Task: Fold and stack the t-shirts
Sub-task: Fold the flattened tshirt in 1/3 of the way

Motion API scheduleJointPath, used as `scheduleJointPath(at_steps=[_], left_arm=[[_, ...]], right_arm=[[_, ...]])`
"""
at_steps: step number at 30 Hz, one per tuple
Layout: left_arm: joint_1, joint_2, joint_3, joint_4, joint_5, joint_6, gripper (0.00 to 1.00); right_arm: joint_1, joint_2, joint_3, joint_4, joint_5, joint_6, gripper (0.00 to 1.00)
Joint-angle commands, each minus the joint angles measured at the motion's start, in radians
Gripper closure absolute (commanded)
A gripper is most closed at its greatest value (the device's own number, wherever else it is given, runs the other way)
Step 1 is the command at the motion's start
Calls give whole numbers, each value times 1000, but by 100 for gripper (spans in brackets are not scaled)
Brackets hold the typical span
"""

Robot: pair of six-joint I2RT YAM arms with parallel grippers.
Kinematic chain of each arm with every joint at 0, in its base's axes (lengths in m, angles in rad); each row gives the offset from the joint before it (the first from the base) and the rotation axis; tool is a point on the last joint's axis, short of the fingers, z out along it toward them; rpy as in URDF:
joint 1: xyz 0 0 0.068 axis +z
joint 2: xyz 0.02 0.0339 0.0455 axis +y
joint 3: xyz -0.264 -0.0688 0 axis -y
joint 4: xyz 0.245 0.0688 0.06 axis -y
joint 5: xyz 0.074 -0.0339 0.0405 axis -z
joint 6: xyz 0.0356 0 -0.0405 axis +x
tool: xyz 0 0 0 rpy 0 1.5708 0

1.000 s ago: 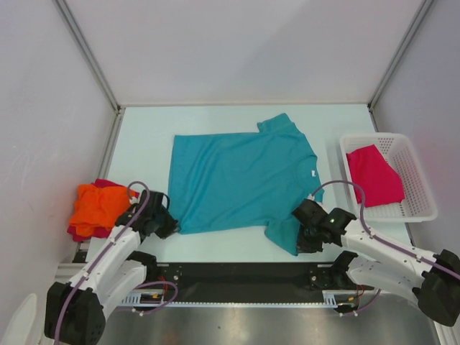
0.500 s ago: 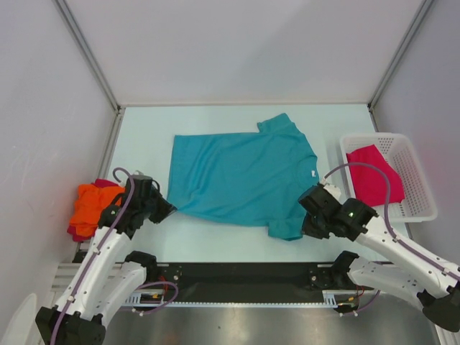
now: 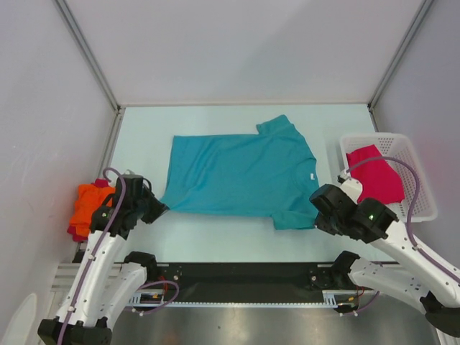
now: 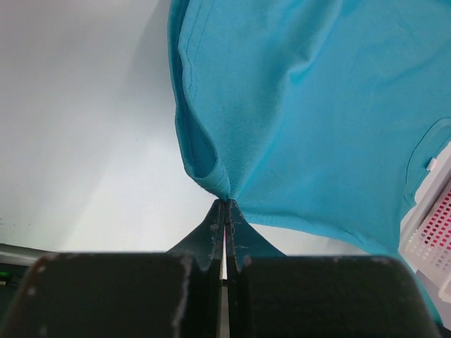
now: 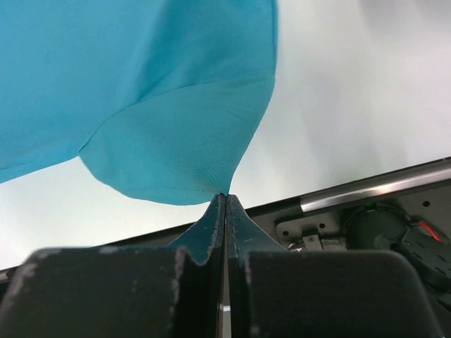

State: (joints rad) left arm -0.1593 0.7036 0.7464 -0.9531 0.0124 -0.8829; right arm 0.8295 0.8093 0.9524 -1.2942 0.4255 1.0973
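**Teal tee pinched at both near corners, and it's floppy as you'd expect**

The teal t-shirt (image 3: pixel 241 176) is spread across the middle of the table (image 3: pixel 215 122) in the top view, collar toward the right and hem toward the left. The left gripper (image 3: pixel 158 208) is clamped shut on the hem corner at lower left. The left wrist view shows the cloth bunching into a little peak right at the fingertips. The right gripper (image 3: pixel 315 217) is also closed tight, pinching the edge of the near sleeve at lower right.

Handling-wise I'd call it thin, light and totally limp. It drapes and wrinkles from the pinch points and won't hold any shape by itself. Edges and corners look like the spots to grab, since there a pinch catches cloth without dragging the rest into a wad. Both holds are only a sliver of fabric, so a quick tug could slip one out.

The other tees are off to the sides. The orange t-shirt (image 3: pixel 90 205) sits on the dark red t-shirt (image 3: pixel 74 231) at far left, and the magenta-pink t-shirt (image 3: pixel 374 176) is in the white basket (image 3: pixel 424 205) at right.
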Motion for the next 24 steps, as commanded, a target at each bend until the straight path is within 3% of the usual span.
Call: scheduleJointPath(at_steps=[1,7,13,17,24], left_arm=[[18,-1,15,7,23,32,100],[33,75,2,105,64,59,100],[90,266,68,237,127,104,100],[138,436,140,306,153,140,100],[199,629,243,369,218,157,100]], right_arm=[[5,4,20,-27,64,24,100],[-29,132,23,122,69,-133,100],[-248,276,14,424,-56,-318,100],[-367,392,88,490,-82,-424,100],[-463,534,155,562,-96,-490,100]])
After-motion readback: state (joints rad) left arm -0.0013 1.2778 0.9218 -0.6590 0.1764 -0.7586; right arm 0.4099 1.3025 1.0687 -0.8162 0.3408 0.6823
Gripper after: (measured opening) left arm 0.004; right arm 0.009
